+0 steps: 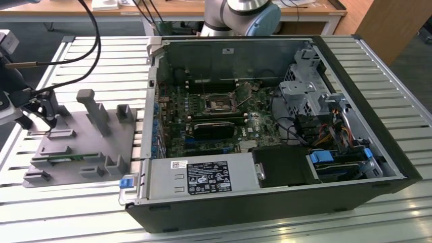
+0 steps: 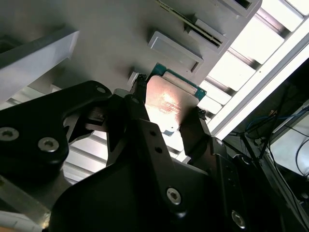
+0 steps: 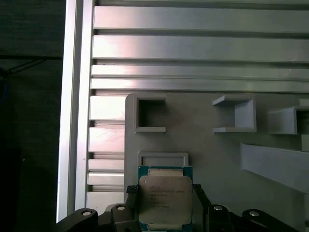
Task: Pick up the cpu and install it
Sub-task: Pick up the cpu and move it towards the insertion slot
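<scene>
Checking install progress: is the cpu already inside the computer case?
No: in the first wrist view the cpu is held between the fingers over the grey fixture plate.

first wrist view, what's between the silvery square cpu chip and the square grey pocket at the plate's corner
In the first wrist view, a rectangular grey frame on the plastic plate lies between the silvery cpu chip and that pocket.

cpu (image 3: 165,200) above fixture (image 1: 88,152) — computer case (image 1: 270,212) to the exterior view's right
</scene>
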You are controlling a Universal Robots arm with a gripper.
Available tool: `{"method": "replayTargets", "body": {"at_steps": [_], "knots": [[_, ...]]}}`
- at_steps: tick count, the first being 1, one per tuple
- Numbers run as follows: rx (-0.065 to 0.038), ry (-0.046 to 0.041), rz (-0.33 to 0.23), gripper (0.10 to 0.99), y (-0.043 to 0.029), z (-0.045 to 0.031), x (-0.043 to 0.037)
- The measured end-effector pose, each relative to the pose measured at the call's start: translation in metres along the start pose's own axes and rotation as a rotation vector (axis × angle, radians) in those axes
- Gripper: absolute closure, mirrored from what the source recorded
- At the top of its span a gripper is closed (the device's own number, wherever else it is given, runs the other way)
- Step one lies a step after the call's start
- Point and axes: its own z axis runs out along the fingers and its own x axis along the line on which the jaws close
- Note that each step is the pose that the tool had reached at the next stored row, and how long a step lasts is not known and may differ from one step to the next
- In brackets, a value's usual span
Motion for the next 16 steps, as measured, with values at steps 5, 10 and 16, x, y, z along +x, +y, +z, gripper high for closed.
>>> {"method": "replayTargets", "body": {"at_steps": [5, 10, 16], "knots": [[0.0, 0.0001, 0.0, 0.557, 0.0004, -0.0046, 0.0], [0.0, 0.0, 0.0, 0.557, 0.0007, -0.009, 0.0], [0.0, 0.0, 0.0, 0.557, 0.0011, -0.0136, -0.0001]]}}
